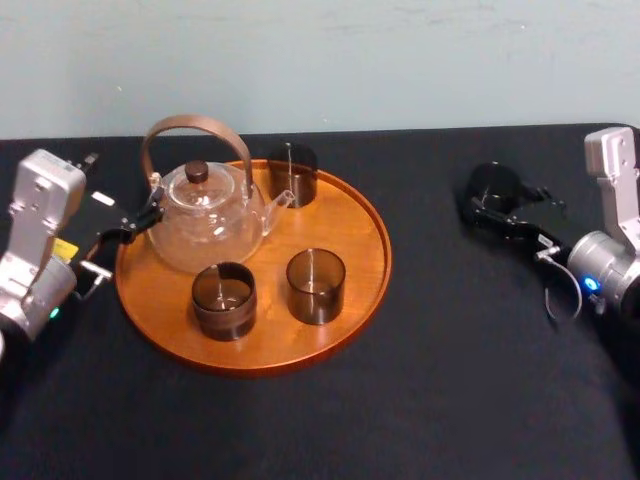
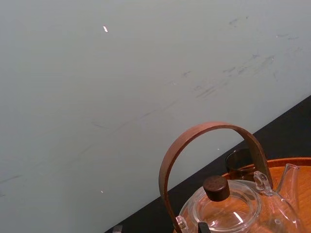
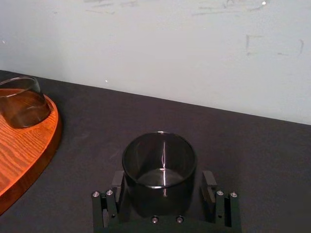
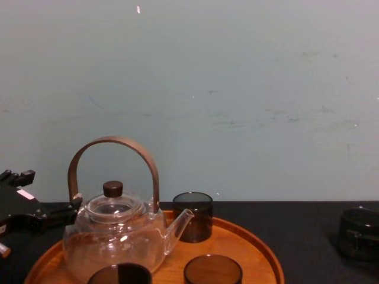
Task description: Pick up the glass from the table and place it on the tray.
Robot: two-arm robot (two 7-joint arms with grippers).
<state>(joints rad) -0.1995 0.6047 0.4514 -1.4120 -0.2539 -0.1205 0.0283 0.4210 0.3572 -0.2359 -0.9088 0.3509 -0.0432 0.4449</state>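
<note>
1. table (image 1: 450, 350): flat black surface against a pale wall (image 4: 237, 89).

2. tray (image 1: 345, 225): round orange-brown wood with a low rim, lying on the left half of the table. it carries a clear glass teapot (image 1: 205, 215) with an arched brown handle and a dark lid knob. it also carries three smoked glasses: one at the far edge by the spout (image 1: 292, 173), and two side by side at the near edge (image 1: 224, 298) (image 1: 316, 285).

3. glass to be moved (image 3: 159, 160): a fourth smoked tumbler, upright on the bare table, well apart from the tray on the robot's right. in the chest view it sits low at the right edge.

4. right gripper (image 1: 502, 208): down at table level, straddling this glass. in the right wrist view its fingers (image 3: 210, 183) stand apart, one on each side of the tumbler and close to its wall. whether either pad presses the glass cannot be told. the glass base is on the table.

5. left gripper (image 1: 135, 222): low at the tray's left rim, just beside the teapot near the foot of its handle. this claw is wide apart.
</note>
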